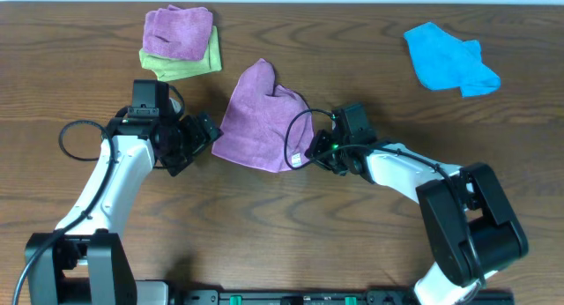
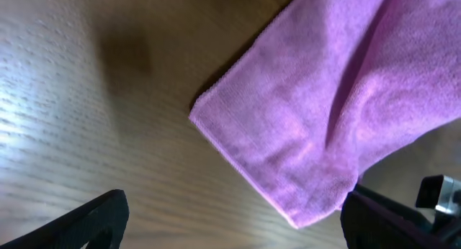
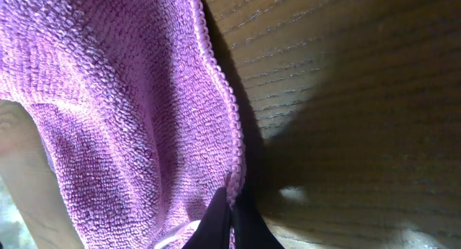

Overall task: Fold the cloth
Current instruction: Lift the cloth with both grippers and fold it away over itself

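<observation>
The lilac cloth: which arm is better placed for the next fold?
Right, probably: the right end effector pinches the cloth by its hem; the left end effector hangs open beside a corner.

The lilac cloth [image 1: 260, 115] lies rumpled and loosely folded, mid-way across the table [image 1: 370, 85].

Looks like a robotics lab bench. Wood-grain desk [image 1: 291, 226] across the whole overhead view, a white-and-black arm [image 1: 106, 182] at lower left and a second arm [image 1: 405, 168] at lower right. Looped black cable [image 1: 62, 137] near the left edge, black mounting rail [image 1: 291, 298] with green fittings along the bottom edge. Loose cloths spread about: lilac cloth [image 1: 260, 120] at centre, blue cloth [image 1: 449, 63] at upper right, purple-on-green stack [image 1: 181, 45] at upper left.
</observation>
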Available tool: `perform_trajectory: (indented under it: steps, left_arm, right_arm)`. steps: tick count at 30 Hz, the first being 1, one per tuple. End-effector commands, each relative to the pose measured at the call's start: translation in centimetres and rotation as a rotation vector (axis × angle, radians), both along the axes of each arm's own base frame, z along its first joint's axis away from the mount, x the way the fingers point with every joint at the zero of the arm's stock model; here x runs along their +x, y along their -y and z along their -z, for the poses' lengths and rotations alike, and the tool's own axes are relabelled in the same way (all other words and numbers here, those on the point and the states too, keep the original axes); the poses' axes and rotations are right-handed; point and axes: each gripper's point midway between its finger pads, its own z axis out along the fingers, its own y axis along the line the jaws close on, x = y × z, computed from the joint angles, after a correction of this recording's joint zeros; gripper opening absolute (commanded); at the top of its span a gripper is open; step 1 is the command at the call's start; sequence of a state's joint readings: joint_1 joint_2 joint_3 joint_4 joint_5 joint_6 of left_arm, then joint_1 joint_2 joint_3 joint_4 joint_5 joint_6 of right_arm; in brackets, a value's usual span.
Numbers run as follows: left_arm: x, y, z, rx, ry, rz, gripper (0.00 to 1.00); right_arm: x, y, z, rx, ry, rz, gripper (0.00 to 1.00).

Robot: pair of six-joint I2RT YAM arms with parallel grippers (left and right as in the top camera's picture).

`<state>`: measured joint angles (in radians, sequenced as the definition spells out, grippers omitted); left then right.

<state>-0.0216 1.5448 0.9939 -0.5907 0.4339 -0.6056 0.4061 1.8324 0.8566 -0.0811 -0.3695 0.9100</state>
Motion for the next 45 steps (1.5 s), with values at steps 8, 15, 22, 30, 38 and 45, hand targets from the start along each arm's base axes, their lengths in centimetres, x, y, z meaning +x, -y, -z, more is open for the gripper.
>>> perform_trajectory:
  steps: [8, 15, 22, 30, 38, 45]
  left_arm:
    - [1.3, -0.4, 2.6, 0.020, -0.007, -0.009, 0.96]
    - [1.9, 1.2, 5.8, -0.061, -0.047, 0.055, 0.96]
    - [2.5, 2.7, 7.3, -0.155, -0.052, 0.081, 0.98]
    - [2.1, 3.7, 8.7, -0.221, -0.091, 0.096, 0.93]
    - [1.3, 5.8, 10.2, -0.214, -0.120, 0.154, 0.79]
    - [0.9, 6.7, 10.9, -0.198, -0.097, 0.243, 0.06]
  right_arm:
    - [-1.5, 1.4, 2.1, -0.072, -0.050, 0.017, 0.01]
    - [-1.7, 1.0, 1.8, -0.051, -0.055, 0.006, 0.01]
    - [-1.8, 0.9, 1.7, -0.043, -0.059, 0.002, 0.01]
    - [-1.8, 0.9, 1.7, -0.042, -0.058, 0.002, 0.02]
    - [-1.7, 0.8, 1.7, -0.042, -0.057, 0.002, 0.01]
    - [-1.7, 0.8, 1.6, -0.037, -0.050, -0.009, 0.01]
